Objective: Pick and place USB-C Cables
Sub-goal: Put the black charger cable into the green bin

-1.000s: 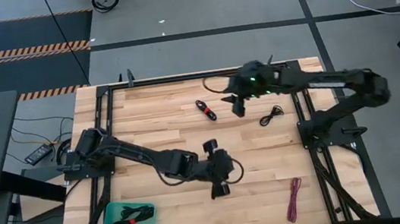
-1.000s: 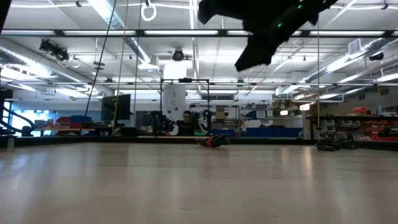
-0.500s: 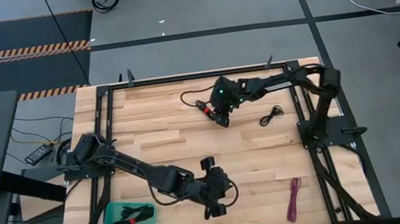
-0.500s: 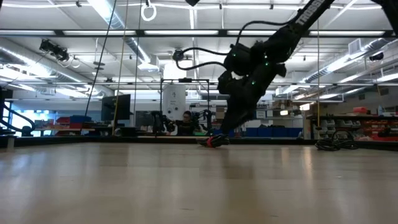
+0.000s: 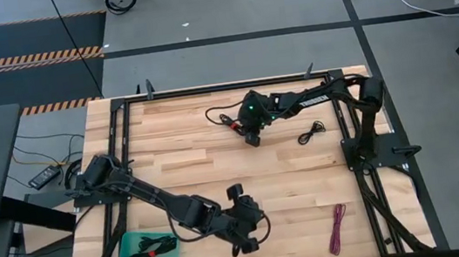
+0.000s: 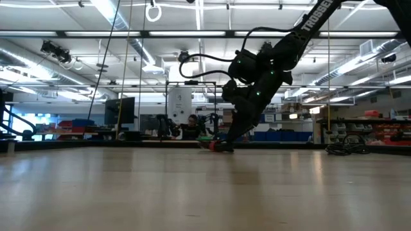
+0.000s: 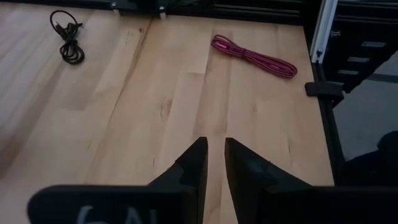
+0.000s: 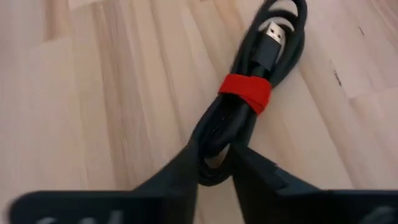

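Note:
A black cable bundle with a red strap lies flat on the wooden table, far of centre. My right gripper is down at the table, closing on one end of that bundle. A small black cable lies to its right. A magenta-red cable lies near the near-right corner. The teal tray at the near-left holds black and black-and-red bundles. My left gripper hangs shut over bare wood near the near edge. My right gripper has the looped end of the black-and-red bundle between its two fingers, several strands together. The fingers slant down onto it and lie along the bundle's length. The bundle lies on the table, stretching away from the fingertips, its plug at the other end.
Black frame rails run along the table's left, right and far sides. Bare wood lies between the tray and my left gripper. A dark table stands off the left side. People and shelves show far behind in the low view.
My right gripper has swung toward the table's left and come down from high above onto the black-and-red bundle. My left gripper has moved toward the near edge, staying above the wood.

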